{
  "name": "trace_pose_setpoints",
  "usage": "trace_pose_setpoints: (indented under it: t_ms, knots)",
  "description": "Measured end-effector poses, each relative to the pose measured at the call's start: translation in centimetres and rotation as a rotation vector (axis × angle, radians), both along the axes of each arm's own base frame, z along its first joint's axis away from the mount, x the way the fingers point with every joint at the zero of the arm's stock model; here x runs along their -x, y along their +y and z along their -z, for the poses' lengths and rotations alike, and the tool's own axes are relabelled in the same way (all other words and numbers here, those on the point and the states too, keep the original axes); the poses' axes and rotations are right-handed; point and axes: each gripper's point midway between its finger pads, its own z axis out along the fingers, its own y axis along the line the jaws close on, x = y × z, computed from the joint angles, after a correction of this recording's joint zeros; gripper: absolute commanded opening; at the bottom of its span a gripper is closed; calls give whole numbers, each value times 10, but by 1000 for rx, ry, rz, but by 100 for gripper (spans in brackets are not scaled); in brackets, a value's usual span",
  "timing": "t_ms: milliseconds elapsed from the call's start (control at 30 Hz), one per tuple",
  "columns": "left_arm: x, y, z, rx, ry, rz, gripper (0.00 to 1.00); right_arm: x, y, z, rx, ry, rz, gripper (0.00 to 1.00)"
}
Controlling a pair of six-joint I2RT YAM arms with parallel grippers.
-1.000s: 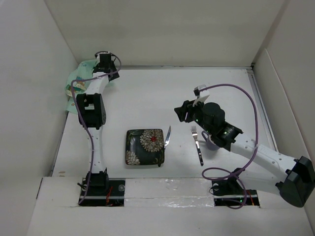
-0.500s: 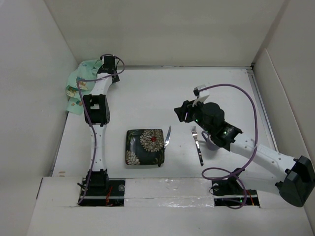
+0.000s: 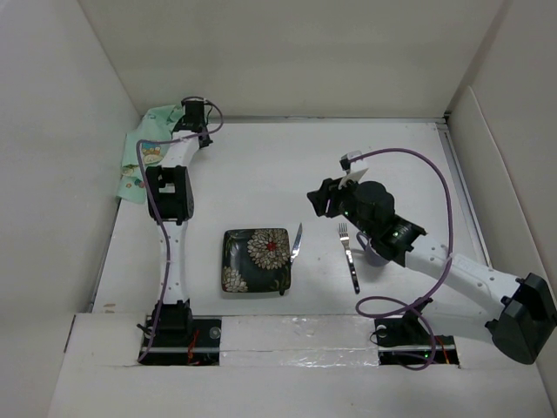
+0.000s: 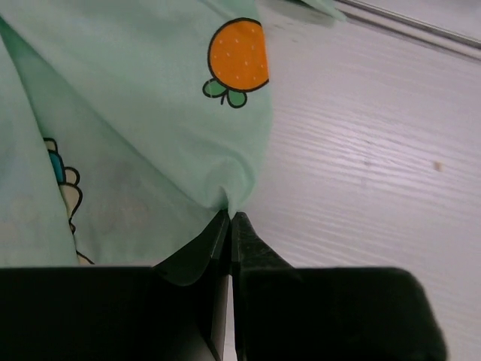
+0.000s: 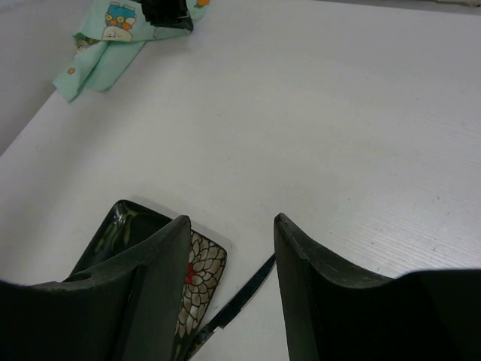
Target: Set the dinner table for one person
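Observation:
The white dinner table (image 3: 261, 165) carries a dark square plate (image 3: 256, 259) with a floral print, a knife (image 3: 296, 242) just right of it and a fork (image 3: 349, 255) further right. A mint-green cartoon-print cloth mat (image 3: 141, 158) lies crumpled in the far left corner. My left gripper (image 3: 193, 115) is shut on the mat's edge; in the left wrist view the jaws (image 4: 231, 218) pinch a fold of the cloth mat (image 4: 143, 128). My right gripper (image 5: 231, 218) hangs open above the knife (image 5: 239, 301) and the plate (image 5: 201, 272), holding nothing.
White walls box in the table on the left, back and right. A purple object (image 3: 369, 253) shows partly under my right arm, near the fork. The mat (image 5: 101, 47) sits against the left wall.
My left gripper has gone from open to shut on the mat's edge, shifting slightly right along the back wall. The right arm has stayed put.

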Motion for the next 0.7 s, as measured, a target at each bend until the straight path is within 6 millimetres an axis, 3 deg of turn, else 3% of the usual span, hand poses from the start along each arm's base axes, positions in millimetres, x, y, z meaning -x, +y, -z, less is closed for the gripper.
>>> trace_pose_setpoints:
  t_ms: [133,367,433,600,633,700]
  knots:
    - [4,-58,-4,117,7,125,0,-2,0,5,10,11,7,53]
    - [47,-197,-24,386,20,367,0,-11,-13,6,12,16,64,48]
    - [62,-242,-35,450,9,447,0,-19,-28,5,5,22,114,47]
    - [117,-348,-50,562,15,650,33,-30,-53,1,-15,24,202,41]
    - [127,-364,-50,574,23,684,49,-31,-57,-1,-20,24,214,39]
    - [152,-396,-50,597,42,753,63,-33,-63,-3,-29,22,236,28]
